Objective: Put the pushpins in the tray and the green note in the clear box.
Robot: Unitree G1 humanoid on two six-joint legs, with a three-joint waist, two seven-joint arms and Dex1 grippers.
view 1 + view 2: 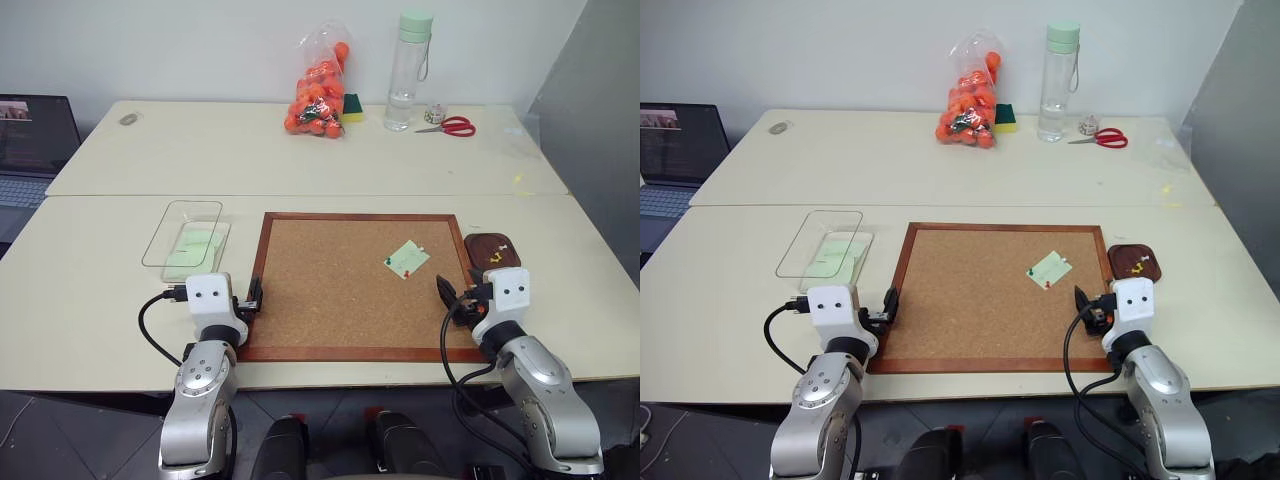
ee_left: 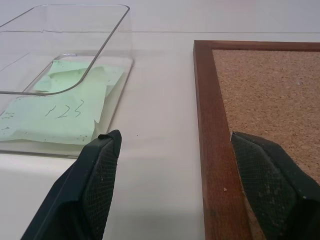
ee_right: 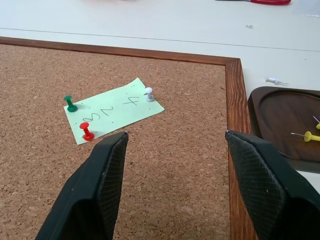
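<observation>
Green note (image 3: 114, 109) sits on corkboard (image 1: 330, 290), held by 3 pushpins (image 3: 70, 103). Both end effectors released, empty: right end effector (image 3: 175, 150) nearest. Pinch each pin head, pull straight up, drop in tray (image 1: 480, 247) w/ yellow pin; then note to clear box (image 1: 160, 240).
</observation>
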